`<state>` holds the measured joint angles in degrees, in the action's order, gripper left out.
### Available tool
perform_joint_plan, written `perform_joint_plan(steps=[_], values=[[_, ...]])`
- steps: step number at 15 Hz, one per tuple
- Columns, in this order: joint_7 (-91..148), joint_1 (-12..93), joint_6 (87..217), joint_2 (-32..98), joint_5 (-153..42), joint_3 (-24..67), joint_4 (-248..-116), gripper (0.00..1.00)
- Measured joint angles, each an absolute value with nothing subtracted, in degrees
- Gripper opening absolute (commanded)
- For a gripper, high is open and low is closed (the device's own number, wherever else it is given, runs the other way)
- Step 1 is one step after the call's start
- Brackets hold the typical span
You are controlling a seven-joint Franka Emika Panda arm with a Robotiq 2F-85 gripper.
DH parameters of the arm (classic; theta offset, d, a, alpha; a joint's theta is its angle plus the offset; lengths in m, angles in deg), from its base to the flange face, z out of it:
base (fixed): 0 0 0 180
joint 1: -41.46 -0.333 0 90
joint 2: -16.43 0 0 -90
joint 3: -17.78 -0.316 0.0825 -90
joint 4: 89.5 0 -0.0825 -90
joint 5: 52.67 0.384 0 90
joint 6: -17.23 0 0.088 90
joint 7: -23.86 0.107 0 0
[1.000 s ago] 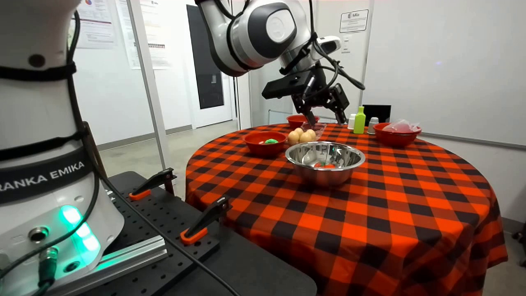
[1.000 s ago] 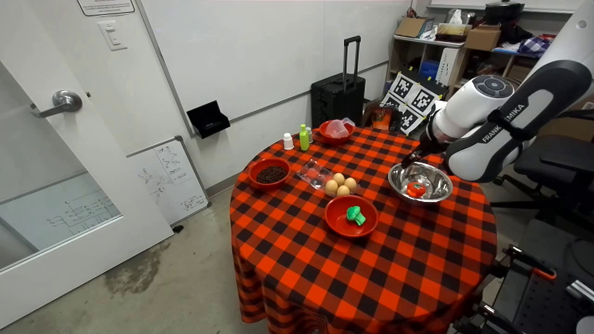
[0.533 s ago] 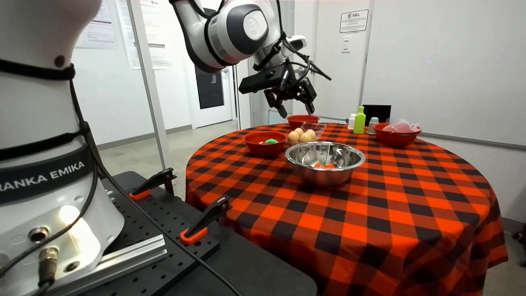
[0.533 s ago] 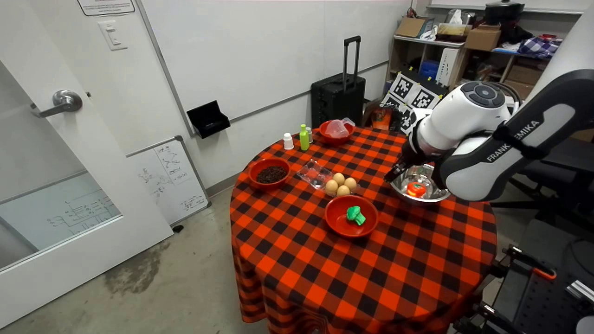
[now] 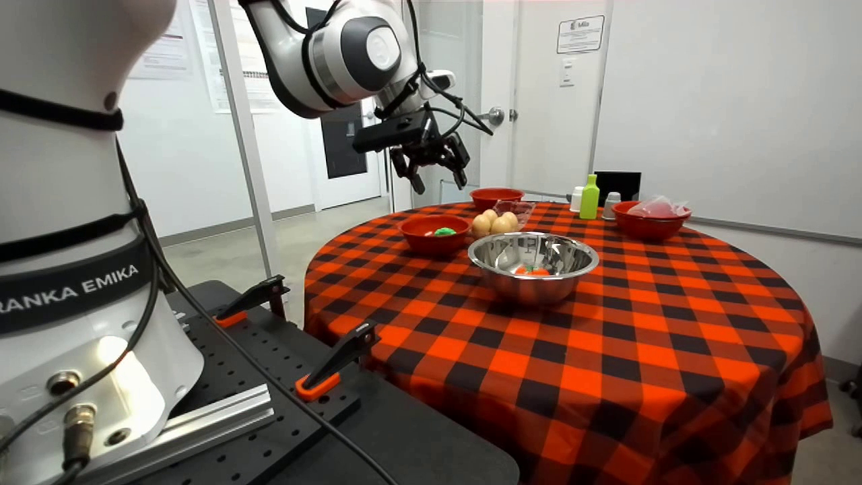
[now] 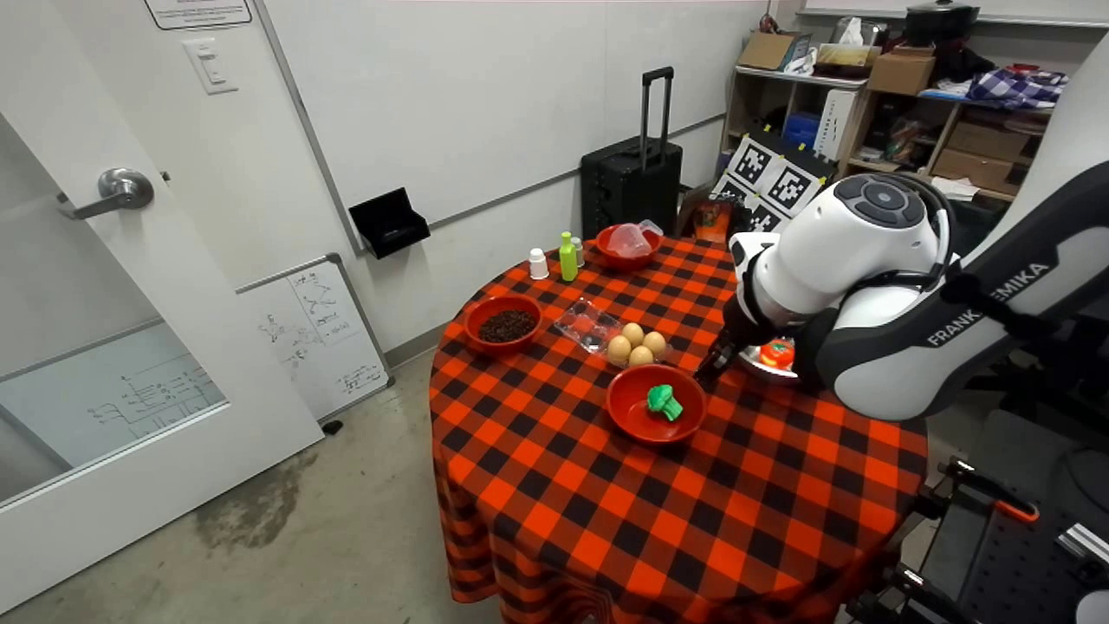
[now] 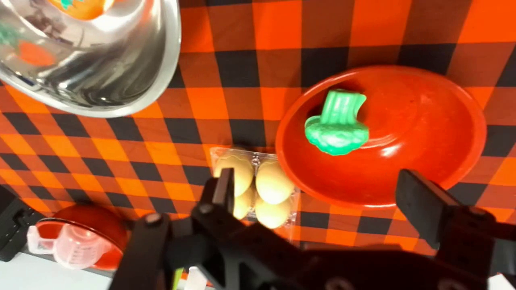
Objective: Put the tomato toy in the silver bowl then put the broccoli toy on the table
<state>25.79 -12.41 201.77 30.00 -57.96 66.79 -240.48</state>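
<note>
The tomato toy [image 6: 777, 354] is seen inside the silver bowl [image 5: 532, 291], so that part of the task can be judged done. The broccoli toy [image 7: 336, 123] lies on its side in a red bowl [image 7: 427, 161], just beside 4 eggs [image 7: 274, 183], and has not yet been placed on the table [image 6: 554, 520]. The gripper [image 5: 440, 183] is held above the table, its 2 fingers [image 7: 419, 207] spread well apart with nothing clasped between them; an approach to the broccoli toy is presumably in hand.

Judging by its moulded look, the toy will probably be found light and stiff, hard to crush but somewhat slippery, since its surface appears smooth. The best hold is likely to be had across the stalk [image 7: 342, 106], close to the head [image 7: 338, 137], whose widening should check any sliding. In the wrist view the stalk runs crosswise to the line between the fingers, so little turning should be needed. Care is called for at the wall on the silver bowl's side, near which the toy appears: a finger could be caught on the rim and the red bowl tipped or pushed into the eggs. A straight lift and a low release are advised, as the rounded head may roll.
</note>
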Motion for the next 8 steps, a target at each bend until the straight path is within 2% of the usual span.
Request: perform_joint_plan(steps=[3,8], values=[[25.79,-13.51,198.71,28.93,-57.96,65.82,-240.5,1.0],[23.94,-10.3,193.79,26.2,-57.57,59.1,-240.11,1.0]])
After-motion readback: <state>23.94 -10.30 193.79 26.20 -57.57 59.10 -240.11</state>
